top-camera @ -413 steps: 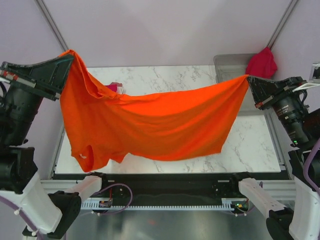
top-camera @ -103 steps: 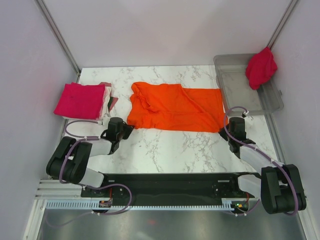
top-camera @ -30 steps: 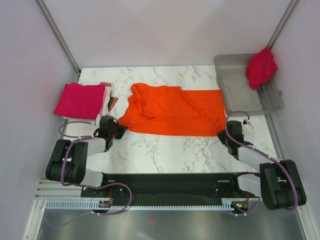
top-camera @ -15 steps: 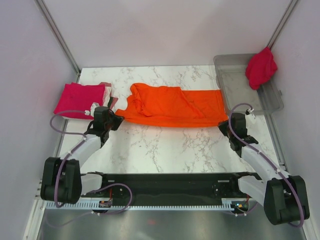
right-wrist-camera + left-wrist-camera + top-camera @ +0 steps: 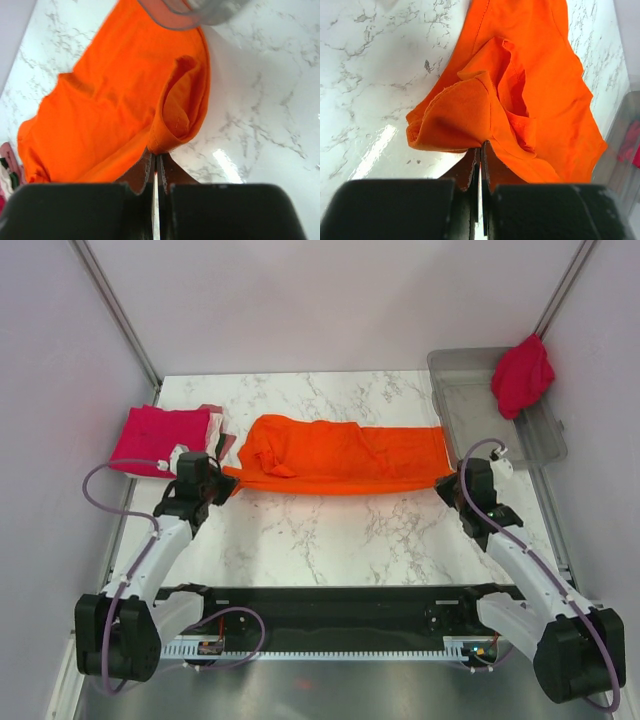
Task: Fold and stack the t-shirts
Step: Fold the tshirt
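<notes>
Left gripper (image 5: 480, 150) tips hidden under bunched fold of orange shirt (image 5: 340, 452), clamped on it. Right gripper (image 5: 156, 159) pinches opposite end, tips also covered. Shirt lies as long band across centre of table (image 5: 330, 530). Centre left, pink shirt (image 5: 214, 426) mostly hidden beneath folded magenta shirt (image 5: 160, 438). Upper right, bin (image 5: 480, 420) carries crimson shirt (image 5: 522, 375) draped over far rim.
</notes>
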You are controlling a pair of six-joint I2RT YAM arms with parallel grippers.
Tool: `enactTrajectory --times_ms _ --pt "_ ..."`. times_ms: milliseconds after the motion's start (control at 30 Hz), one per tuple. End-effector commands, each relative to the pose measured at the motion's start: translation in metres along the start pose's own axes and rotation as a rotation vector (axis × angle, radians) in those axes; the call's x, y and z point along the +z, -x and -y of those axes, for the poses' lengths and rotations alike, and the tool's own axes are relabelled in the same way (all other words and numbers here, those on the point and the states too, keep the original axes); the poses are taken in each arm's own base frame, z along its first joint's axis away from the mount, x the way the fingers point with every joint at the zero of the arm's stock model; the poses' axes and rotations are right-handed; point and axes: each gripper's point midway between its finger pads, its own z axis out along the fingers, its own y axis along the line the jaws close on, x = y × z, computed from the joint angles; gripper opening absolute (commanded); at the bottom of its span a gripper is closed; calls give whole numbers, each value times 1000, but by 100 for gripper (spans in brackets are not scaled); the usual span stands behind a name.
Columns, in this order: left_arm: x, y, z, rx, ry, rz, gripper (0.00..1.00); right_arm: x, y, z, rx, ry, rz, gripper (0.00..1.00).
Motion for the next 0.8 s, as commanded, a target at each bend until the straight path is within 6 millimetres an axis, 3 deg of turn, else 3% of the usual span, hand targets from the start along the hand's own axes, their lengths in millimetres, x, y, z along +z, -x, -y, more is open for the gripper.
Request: enactTrajectory --times_ms 0,33,67,100,133,167,200,233,300,333,433,533,633,767 --pt "-22 52 51 61 -64 94 2 -19 54 -68 18 128 112 0" --pt "-33 76 73 64 -88 121 2 -19 60 -77 6 125 109 0" --pt "-41 88 85 68 -107 134 2 -35 87 -111 15 190 149 0" --pt "-50 99 97 74 -125 143 2 -42 97 -125 5 209 159 0" --pt "-73 127 127 85 -186 198 2 -46 103 -131 -25 200 154 0" --pt "-86 132 132 96 -182 199 2 -68 127 -157 -20 265 199 0" --pt "-100 141 143 106 -203 218 2 -78 136 -168 -27 295 213 0" --pt "-130 159 167 128 -259 274 2 -91 143 -176 -47 324 222 0" --pt "-164 166 178 149 -290 302 2 -122 162 -196 -57 398 260 0" --pt "-190 176 192 164 -340 344 2 -143 171 -203 -71 435 276 0" --pt "-242 179 210 186 -444 379 2 -176 181 -210 -78 501 300 0" --pt "-271 181 221 193 -501 397 2 -209 193 -223 -74 577 321 0" --pt "-269 184 228 198 -498 381 2 -219 199 -228 -86 586 328 0" --pt "-228 182 233 195 -451 302 2 -192 195 -216 -76 498 326 0"
